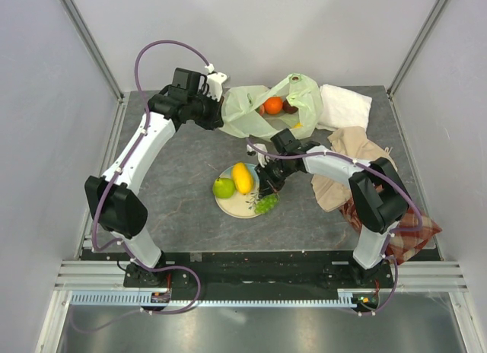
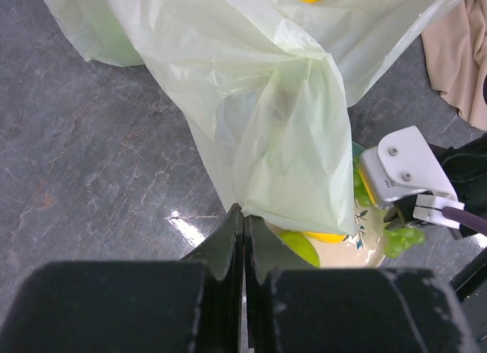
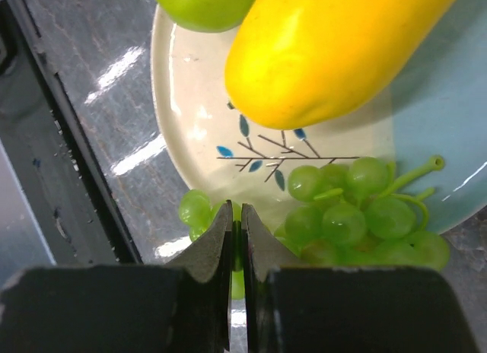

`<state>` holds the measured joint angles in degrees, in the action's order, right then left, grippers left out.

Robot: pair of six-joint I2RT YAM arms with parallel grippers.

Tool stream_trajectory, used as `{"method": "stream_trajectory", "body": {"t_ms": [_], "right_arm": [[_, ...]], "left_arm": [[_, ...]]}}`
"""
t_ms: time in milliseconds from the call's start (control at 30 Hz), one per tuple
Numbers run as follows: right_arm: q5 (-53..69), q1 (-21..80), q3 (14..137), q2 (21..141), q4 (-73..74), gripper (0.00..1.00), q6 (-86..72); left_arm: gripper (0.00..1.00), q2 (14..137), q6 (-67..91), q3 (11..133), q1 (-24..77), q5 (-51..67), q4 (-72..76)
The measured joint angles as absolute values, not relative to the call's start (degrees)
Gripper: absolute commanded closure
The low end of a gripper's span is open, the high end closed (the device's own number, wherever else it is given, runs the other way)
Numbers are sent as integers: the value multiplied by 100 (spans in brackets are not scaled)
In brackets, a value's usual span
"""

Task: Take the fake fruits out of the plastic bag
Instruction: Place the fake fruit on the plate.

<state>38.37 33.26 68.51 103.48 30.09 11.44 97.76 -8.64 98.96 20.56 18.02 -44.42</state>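
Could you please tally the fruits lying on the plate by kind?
Green apple: 1
Yellow mango: 1
Bunch of green grapes: 1
Total on the plate: 3

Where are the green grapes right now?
In the top view, the grapes lie on the near right edge of the plate, just right of the mango, with the right gripper pinched on them.

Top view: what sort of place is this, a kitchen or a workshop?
Most likely a robot test booth: left arm and right arm bolted to a grey table, plain white panels around it, and fake fruits on a plate.
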Motion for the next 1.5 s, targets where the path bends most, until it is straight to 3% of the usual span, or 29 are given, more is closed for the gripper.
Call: {"method": "stream_trajectory", "body": {"t_ms": [167,267,300,367,400,500,867,1200,1500], "right_arm": [[3739,3367,6711,10344,2755,82,1144],[3693,3485,6726,10357,2670,65,1173],[3662,3514,6733,10368,2663,51,1175],[3629,3566,6748,10370,2676,37,1162],[3618,3579,6772,10363,2698,22,1146],[3588,3588,6904,10241,2823,2,1037],[2571,3514,7540,9312,3183,2,462],[2268,2720,7548,10490,3190,4,-51],[2818,2663,7717,10847,3179,16,-301]], "left_arm": [[98,9741,-864,9856,2071,1804,-4440],[98,9734,-864,9821,2071,1804,-4442],[99,9734,-864,9817,2071,1804,-4442],[98,9732,-864,9817,2071,1804,-4442],[98,9727,-864,9817,2071,1804,-4442],[98,9710,-867,9808,2071,1804,-4442],[98,9690,-864,9804,2071,1859,-4442],[98,9690,-864,9806,2071,1868,-4440],[98,9690,-864,9804,2071,1846,-4442]]}}
